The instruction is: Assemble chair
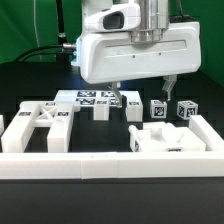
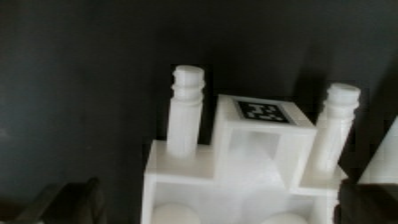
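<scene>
My gripper [image 1: 145, 93] hangs open over the middle of the table, above the white chair panel at the front right. In the wrist view a white chair piece [image 2: 240, 165] with two upright posts and a square tag [image 2: 263, 112] lies between my dark fingertips [image 2: 63, 200], which stand wide apart on either side of it, not closed on it. My gripper [image 2: 217, 205] holds nothing. A cross-braced chair side [image 1: 40, 125] lies at the exterior view's left. A chair panel with cut-outs [image 1: 165, 138] lies at the front right.
The marker board [image 1: 85, 98] lies flat behind the cross-braced side. A long low white border rail [image 1: 110, 162] runs along the front and up both sides. More tagged blocks [image 1: 185, 108] stand at the exterior view's right. A green backdrop hangs behind.
</scene>
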